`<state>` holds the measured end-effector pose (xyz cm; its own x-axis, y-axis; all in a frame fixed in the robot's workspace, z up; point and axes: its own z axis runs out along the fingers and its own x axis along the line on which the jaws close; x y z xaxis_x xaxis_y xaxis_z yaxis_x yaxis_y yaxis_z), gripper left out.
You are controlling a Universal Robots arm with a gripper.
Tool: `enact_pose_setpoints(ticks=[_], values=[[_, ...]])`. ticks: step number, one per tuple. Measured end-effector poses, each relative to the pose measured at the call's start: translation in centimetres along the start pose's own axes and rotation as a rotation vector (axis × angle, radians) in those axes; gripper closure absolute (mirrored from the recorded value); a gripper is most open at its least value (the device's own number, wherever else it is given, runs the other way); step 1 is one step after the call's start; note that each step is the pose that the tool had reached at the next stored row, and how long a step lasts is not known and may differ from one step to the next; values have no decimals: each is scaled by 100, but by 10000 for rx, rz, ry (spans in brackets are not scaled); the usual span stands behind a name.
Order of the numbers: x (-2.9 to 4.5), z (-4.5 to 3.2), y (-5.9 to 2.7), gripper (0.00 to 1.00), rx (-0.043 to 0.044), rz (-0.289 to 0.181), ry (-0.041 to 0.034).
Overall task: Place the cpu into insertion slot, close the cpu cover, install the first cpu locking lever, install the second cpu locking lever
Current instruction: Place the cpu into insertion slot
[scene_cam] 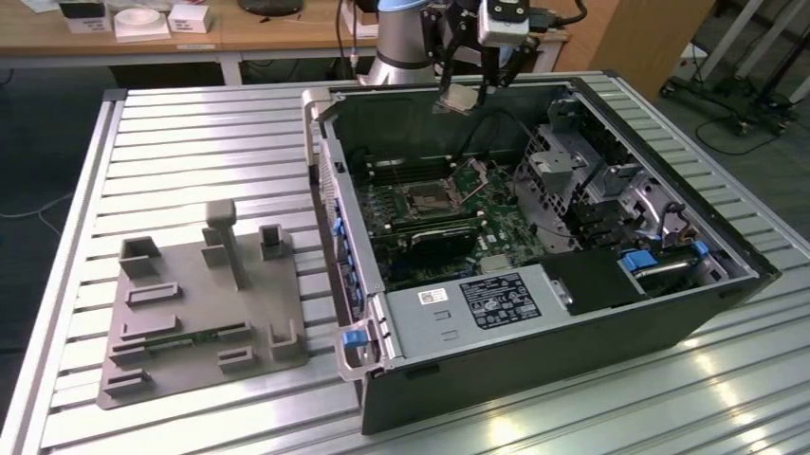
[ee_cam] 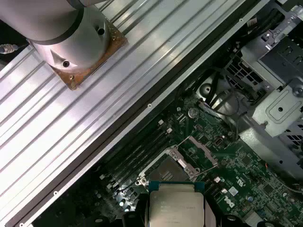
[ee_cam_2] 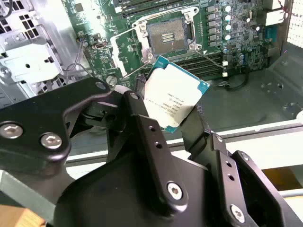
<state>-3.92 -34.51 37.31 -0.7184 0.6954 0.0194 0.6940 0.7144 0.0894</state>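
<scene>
The gripper [scene_cam: 468, 92] is clenched on the cpu [ee_cam_2: 176, 90], one black finger on each of two opposite edges, and the chip hangs tilted with its silvery metal top facing the second wrist view. In the exterior view the gripper and chip stand above the open computer case [scene_cam: 532, 341], near the case's far wall and well clear of the green circuit board [scene_cam: 506, 232] inside. The insertion slot [ee_cam_2: 169, 34] lies bare on that board, its dark centre exposed and nothing seated in it. The cpu cover [ee_cam_2: 116, 51] is swung open, standing off the slot along one edge. Long black memory slots [ee_cam_2: 208, 61] run just beside the slot. The case lies on its side on a ribbed aluminium worktop [scene_cam: 190, 123]. On the exterior view's left of the case, apart from it, sits a grey fixture plate [scene_cam: 203, 313] with upright blocks. The arm's base [ee_cam: 71, 33] is bolted to the worktop just beyond the case.
</scene>
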Motion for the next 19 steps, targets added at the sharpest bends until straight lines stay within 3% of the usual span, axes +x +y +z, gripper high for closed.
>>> enact_pose_setpoints(ticks=[6, 19], values=[[1, 2, -1, 46, -8, 429, -39], [1, 3, -1, 46, -15, 775, -70]])
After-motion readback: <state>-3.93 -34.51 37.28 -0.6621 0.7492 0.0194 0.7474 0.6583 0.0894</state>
